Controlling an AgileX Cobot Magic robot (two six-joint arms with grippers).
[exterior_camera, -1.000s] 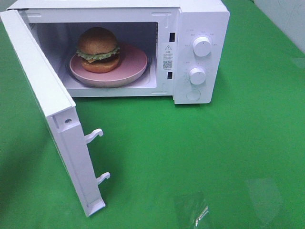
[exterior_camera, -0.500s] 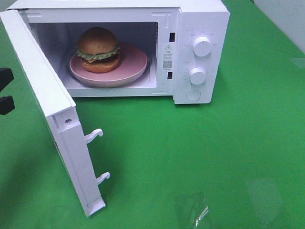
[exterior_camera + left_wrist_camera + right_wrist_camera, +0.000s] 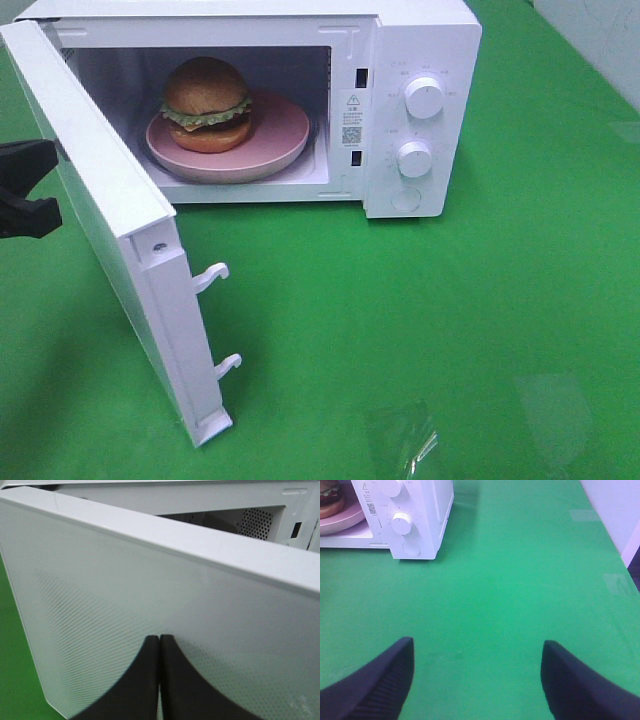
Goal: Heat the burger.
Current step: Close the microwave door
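The burger (image 3: pixel 207 102), with a golden-brown bun and green lettuce, sits on a pink plate (image 3: pixel 280 135) inside the white microwave (image 3: pixel 425 40). The microwave door (image 3: pixel 110 200) stands open, swung out to the left. My left gripper (image 3: pixel 30 190) is behind the door at the left edge, shut, with nothing between its fingers. In the left wrist view its tips (image 3: pixel 159 639) rest against the door's outer face (image 3: pixel 150 580). My right gripper (image 3: pixel 477 652) hovers open over the green table, well right of the microwave; the burger (image 3: pixel 330 499) shows at that view's corner.
Two white knobs (image 3: pixel 424 98) (image 3: pixel 414 158) and a round button (image 3: pixel 405 200) are on the microwave's front panel. Two latch hooks (image 3: pixel 210 278) (image 3: pixel 228 366) stick out of the door's edge. Green cloth (image 3: pixel 450 330) covers the table in front.
My left gripper has come in from the left edge up to the door. The door has swung a little to the right, toward the microwave. The right gripper has not visibly moved.
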